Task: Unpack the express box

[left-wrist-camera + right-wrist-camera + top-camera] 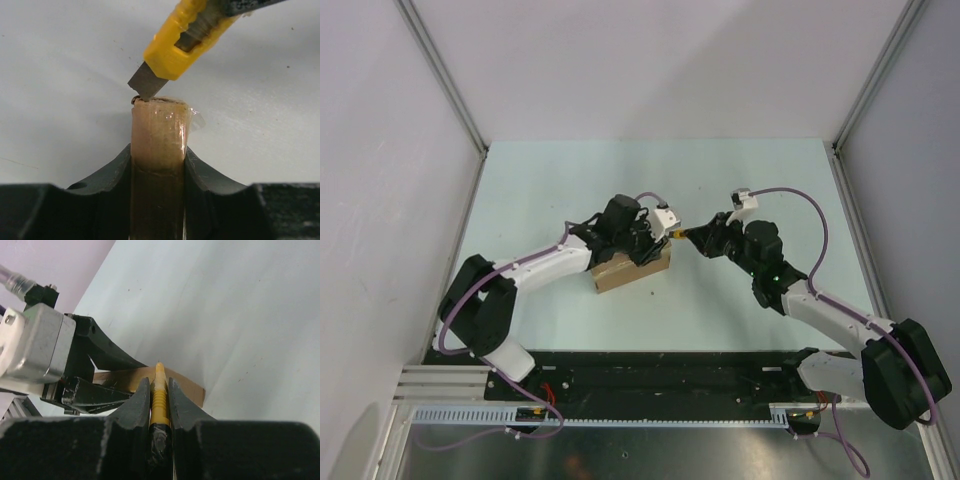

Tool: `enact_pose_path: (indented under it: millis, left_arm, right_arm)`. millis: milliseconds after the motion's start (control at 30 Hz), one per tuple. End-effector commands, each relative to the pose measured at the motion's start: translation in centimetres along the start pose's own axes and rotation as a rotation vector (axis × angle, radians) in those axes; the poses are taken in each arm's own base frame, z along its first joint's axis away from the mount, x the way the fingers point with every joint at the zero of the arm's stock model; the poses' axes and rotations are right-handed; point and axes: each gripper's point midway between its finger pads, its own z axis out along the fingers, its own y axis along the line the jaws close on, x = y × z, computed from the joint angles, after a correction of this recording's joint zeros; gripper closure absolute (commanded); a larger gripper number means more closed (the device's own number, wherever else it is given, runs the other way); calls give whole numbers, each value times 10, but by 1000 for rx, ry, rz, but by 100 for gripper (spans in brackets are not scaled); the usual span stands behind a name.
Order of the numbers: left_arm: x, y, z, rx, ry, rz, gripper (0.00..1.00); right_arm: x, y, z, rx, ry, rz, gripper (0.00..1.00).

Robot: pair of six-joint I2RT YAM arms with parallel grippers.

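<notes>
The box [620, 273] rests mid-tabletop [720, 180] with the left gripper [159, 165] clamped across it, probably to stop it sliding under a cut. The right gripper [159, 390] is closed tight on the yellow knife [182, 42], whose blade [145, 84] meets the box's taped end (clear tape glints there), seemingly to slit the seal.

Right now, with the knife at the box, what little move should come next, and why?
Probably draw the blade gently along the taped seam. The left jaws clamp the express box steady, the right jaws grip the yellow utility knife, and the blade's tip meets the box's tape-covered end, so a short slicing stroke seems the natural step.
</notes>
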Motion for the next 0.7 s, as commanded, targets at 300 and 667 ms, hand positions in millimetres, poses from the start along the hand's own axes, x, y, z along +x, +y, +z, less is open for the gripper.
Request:
enact_pose_path:
  millis: [300,667]
  left_arm:
    - [50,-2,8,98,138,-231,86]
    - [50,2,8,91,143,-224,87]
  right_arm:
    - [53,-1,-19,-35,196,17,100]
    - [49,7,-37,-69,200,48,100]
